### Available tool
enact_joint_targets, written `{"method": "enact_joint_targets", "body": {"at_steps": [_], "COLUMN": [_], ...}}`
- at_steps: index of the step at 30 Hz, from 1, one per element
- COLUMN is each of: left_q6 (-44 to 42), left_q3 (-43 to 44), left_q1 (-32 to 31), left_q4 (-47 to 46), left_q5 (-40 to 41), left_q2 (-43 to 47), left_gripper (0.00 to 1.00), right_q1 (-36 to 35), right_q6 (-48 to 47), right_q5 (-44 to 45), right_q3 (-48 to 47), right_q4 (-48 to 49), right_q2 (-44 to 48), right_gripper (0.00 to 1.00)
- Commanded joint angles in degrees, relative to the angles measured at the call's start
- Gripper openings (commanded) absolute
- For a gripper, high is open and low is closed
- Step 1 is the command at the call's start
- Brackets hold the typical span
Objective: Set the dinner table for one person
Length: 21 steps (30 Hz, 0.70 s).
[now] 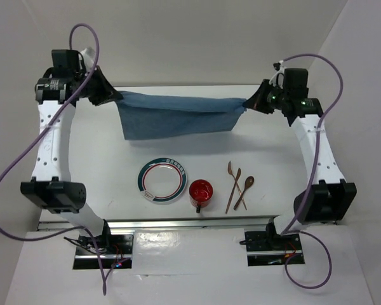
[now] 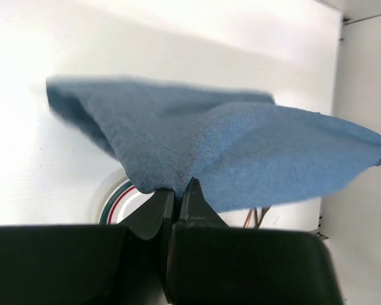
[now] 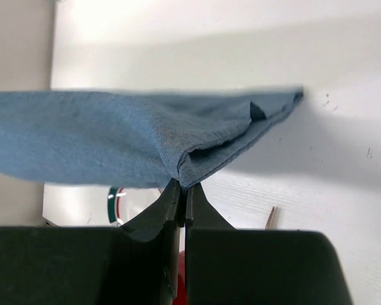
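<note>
- The left gripper [image 1: 111,96] is clamped tight on one top corner of the blue cloth placemat [image 1: 178,114], and the right gripper [image 1: 251,101] pinches the opposite corner.
- The placemat hangs stretched between them over the far half of the white dinner table [image 1: 108,159].
- On the table's near half sit a plate [image 1: 162,180], a red mug [image 1: 200,192] and wooden utensils [image 1: 239,185].

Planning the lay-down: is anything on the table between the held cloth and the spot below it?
Nothing visible on the table directly below the cloth. The plate, cup and utensils lie nearer the arms' bases.
</note>
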<state>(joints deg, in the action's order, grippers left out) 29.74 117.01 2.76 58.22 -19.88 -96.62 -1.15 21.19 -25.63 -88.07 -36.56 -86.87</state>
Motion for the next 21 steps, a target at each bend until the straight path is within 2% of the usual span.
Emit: {"method": "enact_joint_targets", "body": {"at_steps": [1,7,10,16,21], "left_q6": [-1.9,-1.3,0.2,2.6,6.4], "left_q3": [1.1,2.3,5.9,21.0,24.4], "left_q1": [1.3,1.8,1.8,1.8,2.4], "left_q4": [0.8,-2.8,-5.5,-7.6,-13.9], "left_q5": [-0.9,-3.5,-6.2,-9.3,-13.3], "left_q2": [7.0,4.3,-1.1,-15.6,-21.0], "left_gripper": [0.00,0.00,0.00,0.00,0.00], "right_q1": [-0.3,1.3,1.3,1.9,1.9], "right_q6": [-1.2,-1.2,-0.2,2.3,4.7], "right_q5": [2.6,2.4,1.0,-0.8,-2.1], "right_q3": [-5.6,-9.4,-12.6,-23.4,-32.8], "right_q4": [-4.0,-2.7,0.3,5.2,7.7], "right_q2": [5.6,4.1,-1.7,-12.7,-21.4], "right_gripper": [0.00,0.00,0.00,0.00,0.00]}}
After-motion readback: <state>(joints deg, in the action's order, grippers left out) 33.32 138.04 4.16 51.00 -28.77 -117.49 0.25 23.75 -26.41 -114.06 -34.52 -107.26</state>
